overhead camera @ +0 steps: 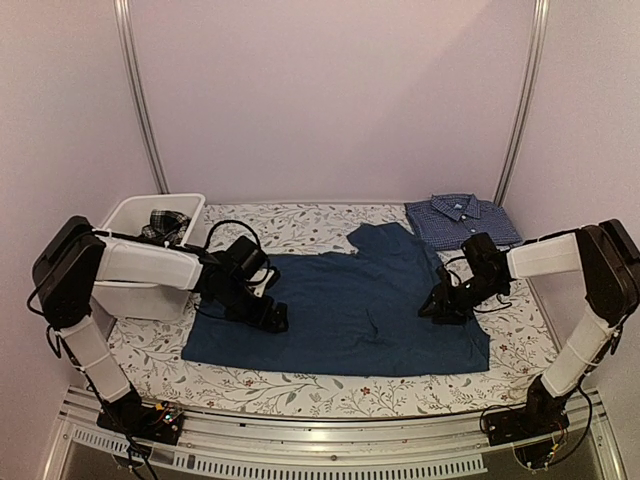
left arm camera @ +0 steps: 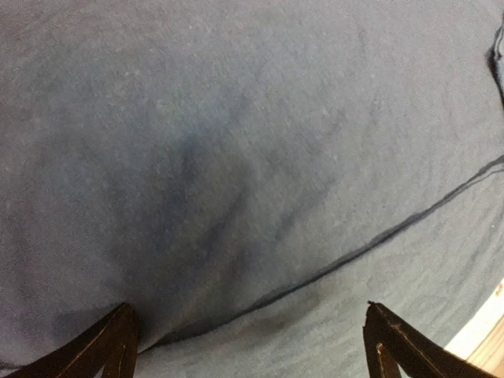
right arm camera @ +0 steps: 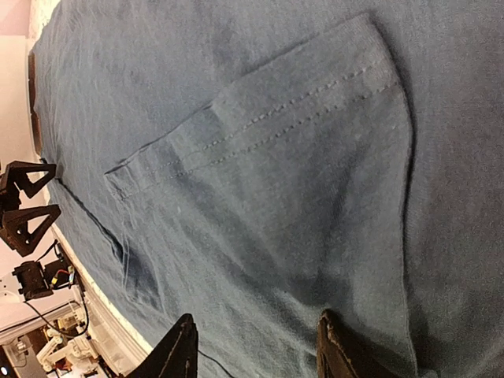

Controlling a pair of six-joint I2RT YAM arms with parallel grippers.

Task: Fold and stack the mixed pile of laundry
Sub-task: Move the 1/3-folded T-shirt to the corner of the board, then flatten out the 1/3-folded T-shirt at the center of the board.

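Lying spread flat mid-table, the dark blue T-shirt (overhead camera: 350, 300) is covering much of the floral tablecloth (overhead camera: 290, 225), with one sleeve (right arm camera: 299, 142) folded onto its body. The left hand (overhead camera: 272, 318) is standing wide open over its 9 o'clock side. The right hand (overhead camera: 440, 310) is sitting half-open at 3 o'clock, pinching nothing. The folded checked shirt (overhead camera: 462, 220) is resting at 1 o'clock, and the plaid piece (overhead camera: 165, 225) is lying in the white tub (overhead camera: 130, 290) at 10 o'clock.

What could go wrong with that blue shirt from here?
The left gripper, wide open over the T-shirt, might pinch the floral tablecloth along with it. The folded-in sleeve by the right gripper could slip back out. That gripper also works close to the folded checked shirt and could nudge it.
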